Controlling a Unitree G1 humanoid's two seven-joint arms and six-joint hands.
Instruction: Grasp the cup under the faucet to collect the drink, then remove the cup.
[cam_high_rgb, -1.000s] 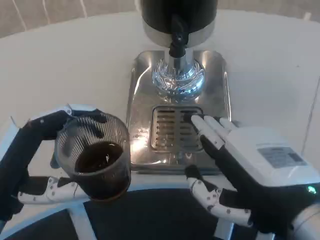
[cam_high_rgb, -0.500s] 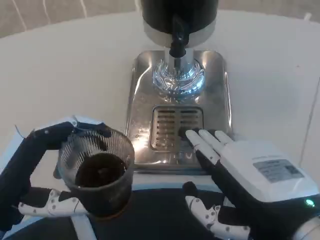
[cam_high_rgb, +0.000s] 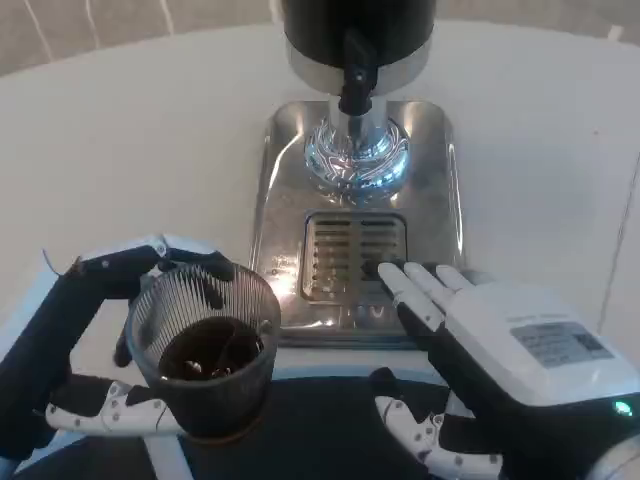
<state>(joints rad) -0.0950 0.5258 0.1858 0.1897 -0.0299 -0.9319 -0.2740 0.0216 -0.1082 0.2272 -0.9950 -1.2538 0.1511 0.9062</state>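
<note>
Left hand (cam_high_rgb: 75, 350) grips filled cup (cam_high_rgb: 205, 350), clear of faucet (cam_high_rgb: 355, 85); right hand (cam_high_rgb: 480, 370) open, empty. Keep cup upright; lower gently onto counter (cam_high_rgb: 130, 150).

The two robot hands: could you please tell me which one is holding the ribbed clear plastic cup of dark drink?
The left robot hand grips the ribbed clear plastic cup; the right robot hand holds nothing.

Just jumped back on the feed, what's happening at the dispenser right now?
The left robot hand holds a clear ribbed cup with dark drink in it, off to the left of the metal drip tray and away from the faucet. The right robot hand is open, its fingertips over the tray's grate.
</note>
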